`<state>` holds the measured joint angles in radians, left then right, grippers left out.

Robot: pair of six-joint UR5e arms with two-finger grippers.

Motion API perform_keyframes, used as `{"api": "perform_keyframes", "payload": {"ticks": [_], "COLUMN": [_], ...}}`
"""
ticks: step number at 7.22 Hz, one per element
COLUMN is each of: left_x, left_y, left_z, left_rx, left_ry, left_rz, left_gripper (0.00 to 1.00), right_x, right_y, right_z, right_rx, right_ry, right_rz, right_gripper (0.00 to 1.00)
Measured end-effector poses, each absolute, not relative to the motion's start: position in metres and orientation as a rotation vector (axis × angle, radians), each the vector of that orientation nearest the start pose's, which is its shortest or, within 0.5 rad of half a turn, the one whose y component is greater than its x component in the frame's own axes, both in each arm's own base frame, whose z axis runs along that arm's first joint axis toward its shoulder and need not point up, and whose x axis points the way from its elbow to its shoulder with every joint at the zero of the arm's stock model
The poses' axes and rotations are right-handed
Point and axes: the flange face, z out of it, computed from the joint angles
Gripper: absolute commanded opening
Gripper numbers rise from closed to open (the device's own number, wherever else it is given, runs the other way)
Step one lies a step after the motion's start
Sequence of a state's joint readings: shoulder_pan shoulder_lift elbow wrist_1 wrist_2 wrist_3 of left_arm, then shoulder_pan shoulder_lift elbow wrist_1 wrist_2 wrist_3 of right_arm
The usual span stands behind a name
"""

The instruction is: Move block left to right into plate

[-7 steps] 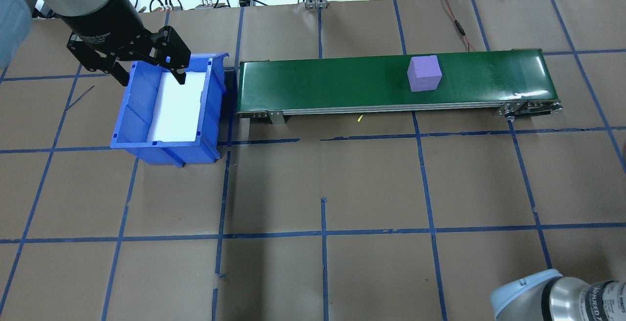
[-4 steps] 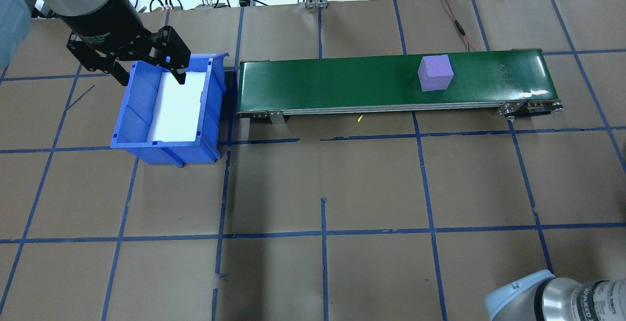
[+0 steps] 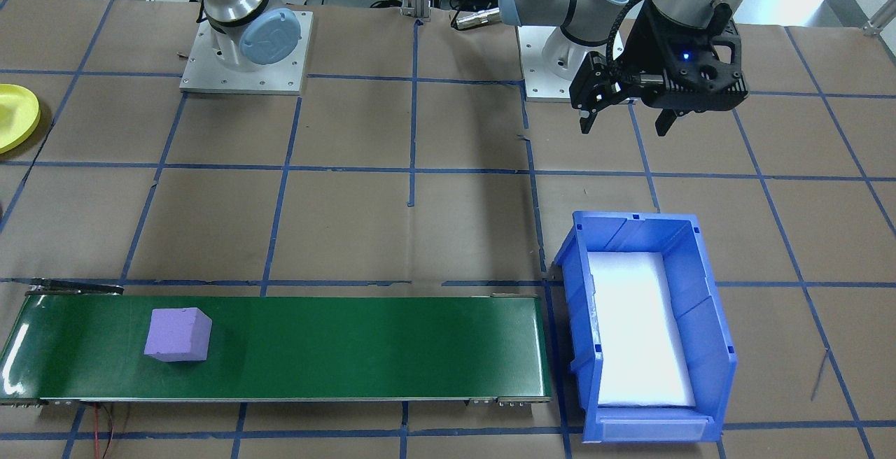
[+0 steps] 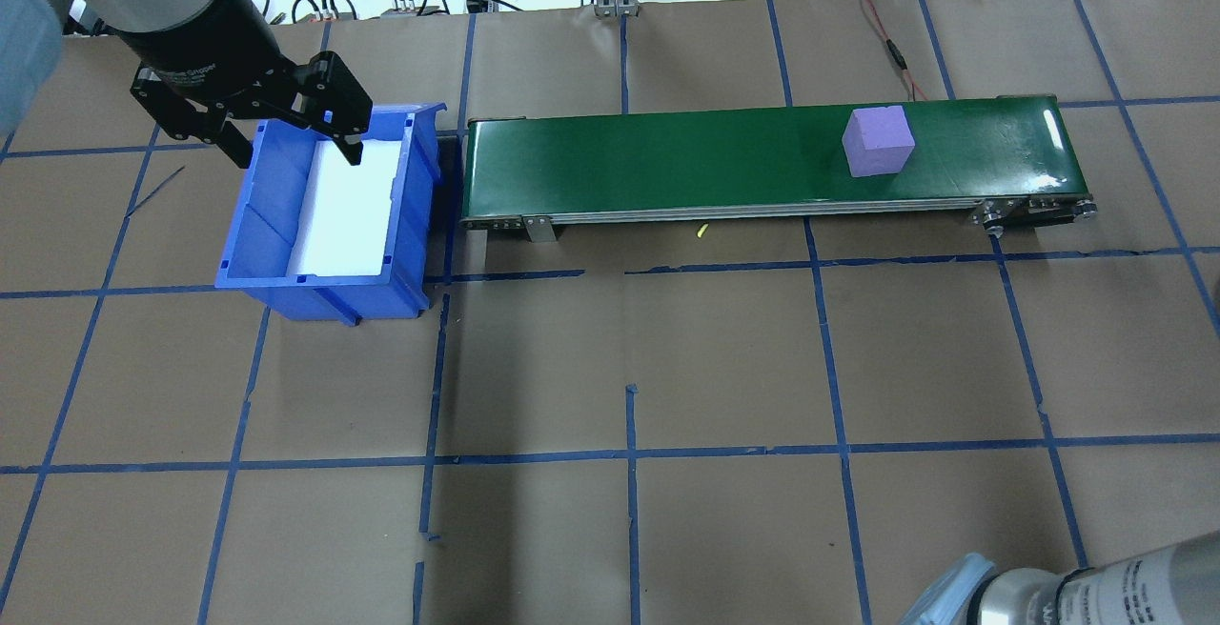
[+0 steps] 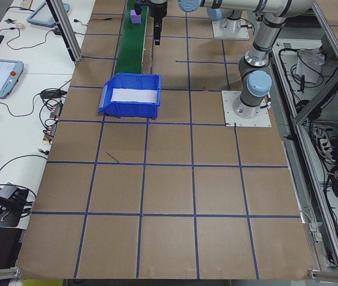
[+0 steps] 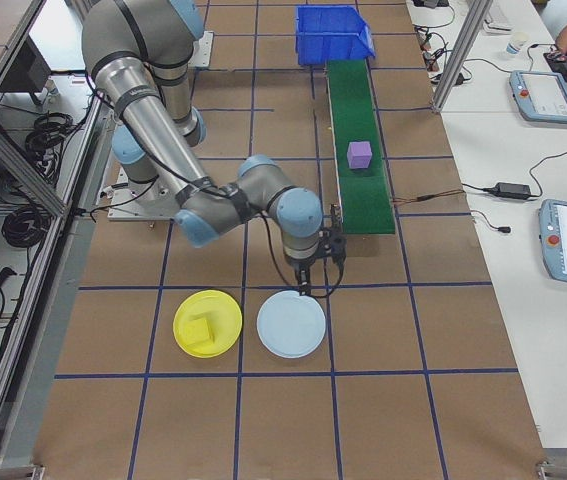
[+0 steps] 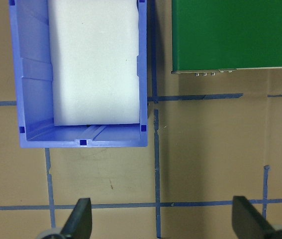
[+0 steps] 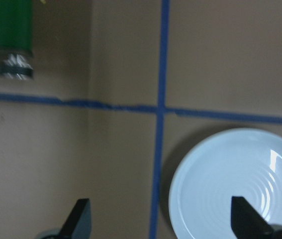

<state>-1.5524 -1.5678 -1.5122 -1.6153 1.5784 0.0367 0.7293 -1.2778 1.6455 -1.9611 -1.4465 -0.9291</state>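
Currently purple block (image 4: 878,140) sits on the green belt (image 4: 667,158) near its right end, well apart from both my grippers. Left gripper (image 4: 291,134) hangs wide and empty over the blue bin (image 4: 400,225); right gripper (image 8: 158,221) spread wide near the pale blue plate (image 8: 230,184), beside the yellow plate (image 6: 207,324).

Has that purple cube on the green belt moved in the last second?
Yes. In the overhead view the purple cube has slid along the green conveyor belt toward its right end, farther from the blue bin.

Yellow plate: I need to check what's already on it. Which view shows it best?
Exterior right: the whole yellow plate shows, a yellow block on it. The front-facing view catches only its edge; the other views miss it.
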Motion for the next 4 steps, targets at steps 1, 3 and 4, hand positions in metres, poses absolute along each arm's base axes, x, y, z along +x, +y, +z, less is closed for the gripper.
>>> {"api": "perform_keyframes", "payload": {"ticks": [1,3,4], "left_x": [-0.123,-0.123,-0.123], "left_y": [-0.494,-0.494,-0.494], "left_z": [0.514,0.514,0.514], "left_rx": [0.028,0.027,0.028], "left_ry": [3.133,3.133,3.133], "left_rz": [-0.027,-0.027,-0.028], "left_gripper": [1.0,1.0,1.0], "right_x": [-0.282,-0.18,-0.149], "right_y": [-0.545,-0.605,-0.625], "right_z": [0.348,0.366,0.36], "right_rx": [-0.109,-0.104,-0.089], "right_ry": [3.06,2.997,2.932], "right_rz": [-0.22,-0.311,-0.329], "right_gripper": [1.0,1.0,1.0]}}
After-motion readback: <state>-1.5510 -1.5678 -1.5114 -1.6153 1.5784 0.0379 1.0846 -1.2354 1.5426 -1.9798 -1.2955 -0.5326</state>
